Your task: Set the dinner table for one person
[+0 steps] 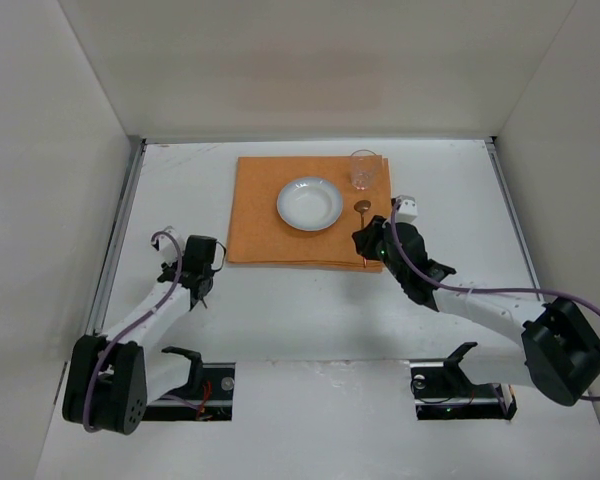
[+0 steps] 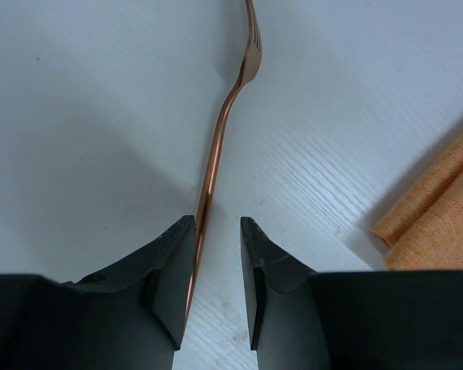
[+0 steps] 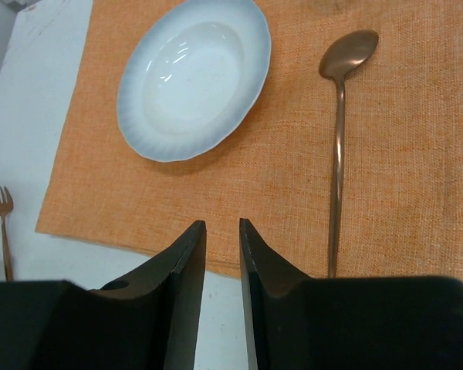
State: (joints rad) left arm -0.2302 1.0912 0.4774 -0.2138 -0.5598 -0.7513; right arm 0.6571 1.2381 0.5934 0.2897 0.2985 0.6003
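Copper fork (image 2: pixel 216 154) lies on the white table (image 2: pixel 77 116), handle running straight out between the left gripper's (image 2: pixel 217 223) narrowly parted fingers (image 2: pixel 170 270), touching only one, the orange mat (image 2: pixel 436 216) just off to that gripper's right.

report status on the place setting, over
Left gripper open, fork handle between jaws, off the cloth. Right gripper open, empty. Dinner table: plate, spoon, glass on cloth. Nothing blocking.
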